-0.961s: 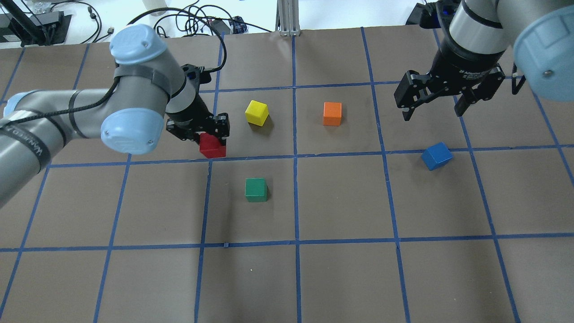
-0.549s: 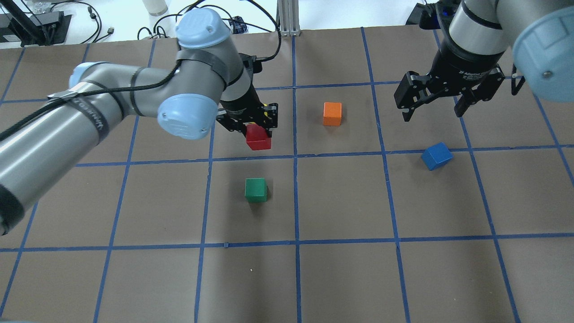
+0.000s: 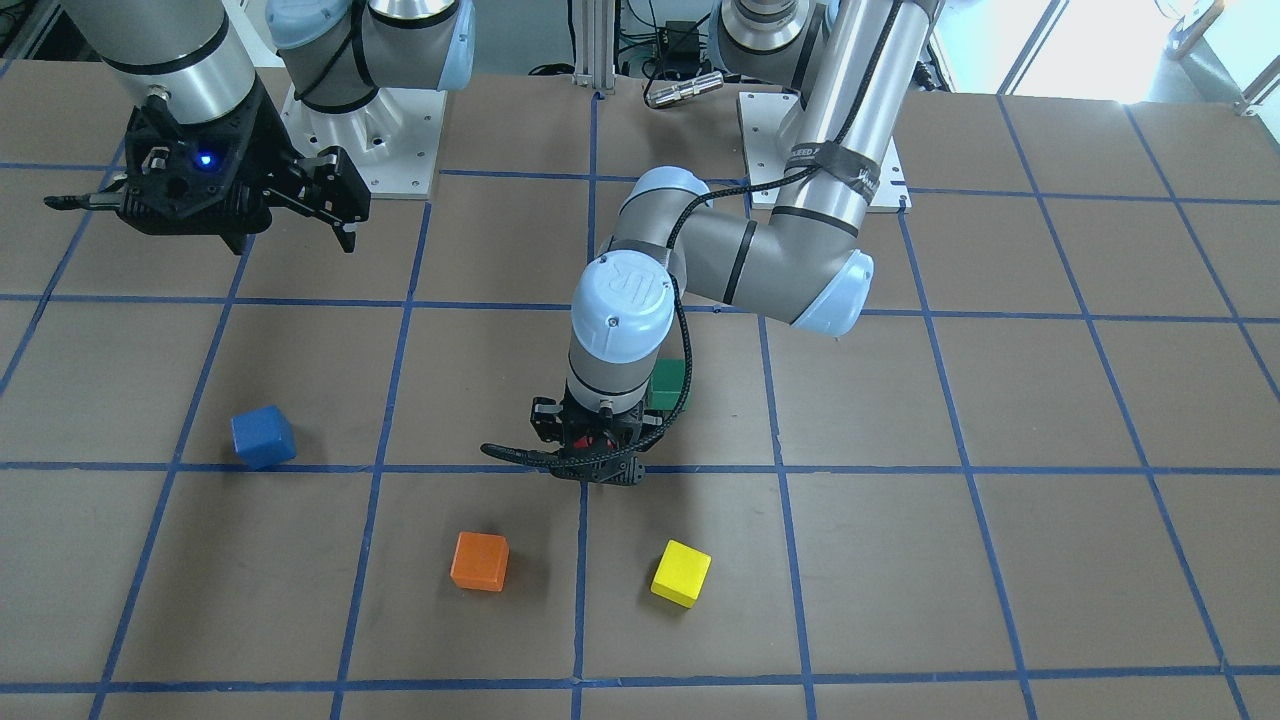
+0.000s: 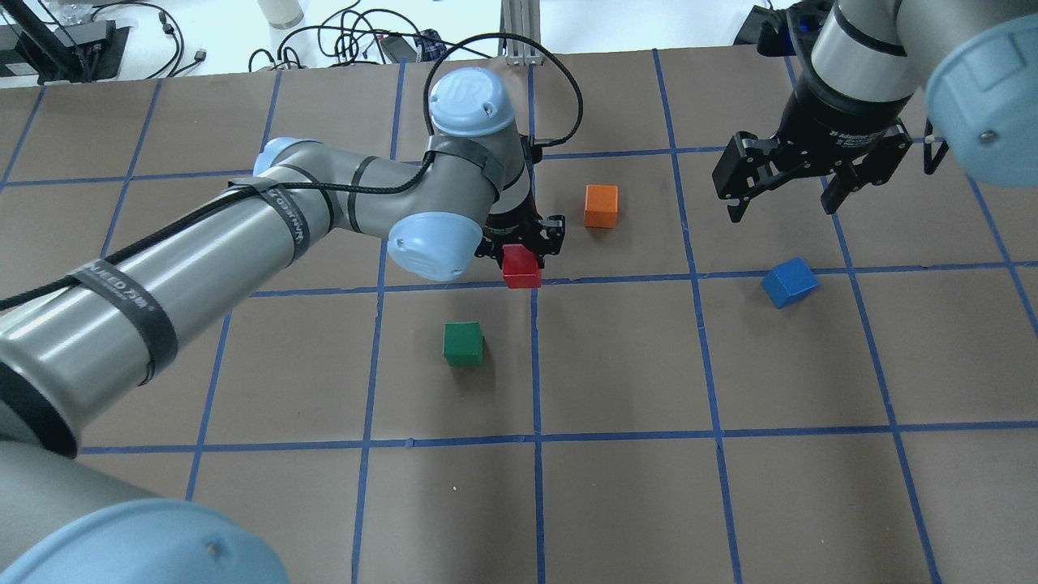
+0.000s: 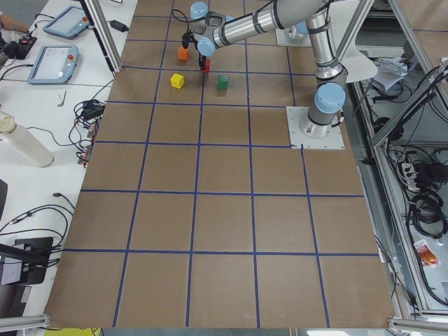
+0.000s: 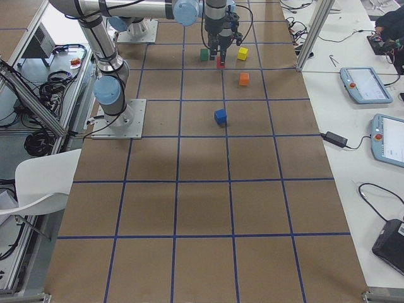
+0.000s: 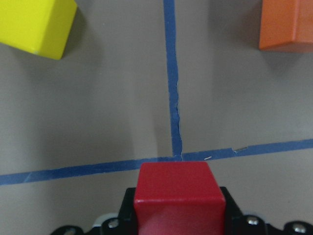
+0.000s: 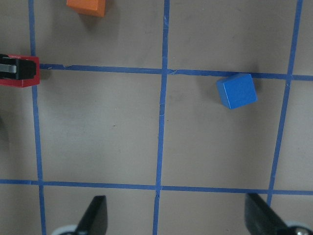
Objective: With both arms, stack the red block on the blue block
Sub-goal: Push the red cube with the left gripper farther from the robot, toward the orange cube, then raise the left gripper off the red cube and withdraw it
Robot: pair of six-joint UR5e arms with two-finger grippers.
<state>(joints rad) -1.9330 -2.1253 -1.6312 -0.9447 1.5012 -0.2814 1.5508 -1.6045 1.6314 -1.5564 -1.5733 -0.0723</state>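
The red block (image 4: 521, 268) sat clamped between the fingers of the left gripper (image 4: 521, 248), which pointed straight down at a crossing of the blue tape lines near the middle of the table (image 4: 649, 495). In the left wrist view the block (image 7: 178, 191) filled the bottom centre of the picture, with the tape crossing just beyond it. Its underside was clear of the table. From the front-facing camera only a sliver of red (image 3: 597, 440) showed under the wrist.

In the overhead view, the blue block (image 4: 789, 282) lay on the table at 3 o'clock from the red one, well apart from it. It was turned a little out of line with the grid, just below a tape line, and nothing touched it. The right gripper (image 4: 782, 203) hung in the air at 12 o'clock from the blue block, its fingers spread wide and holding nothing. The right wrist view showed the blue block (image 8: 237, 91) at about 1 o'clock from the gap between the two fingertips, and the red block (image 8: 19, 71) at the far left edge.

The orange block (image 4: 601, 205) stood near the red block, at 2 o'clock from it, and the green block (image 4: 463, 343) stood at 7 o'clock. The yellow block (image 3: 681, 573) was hidden behind the left arm in the overhead view. The front-facing camera showed it near the left gripper, at 5 o'clock from it.
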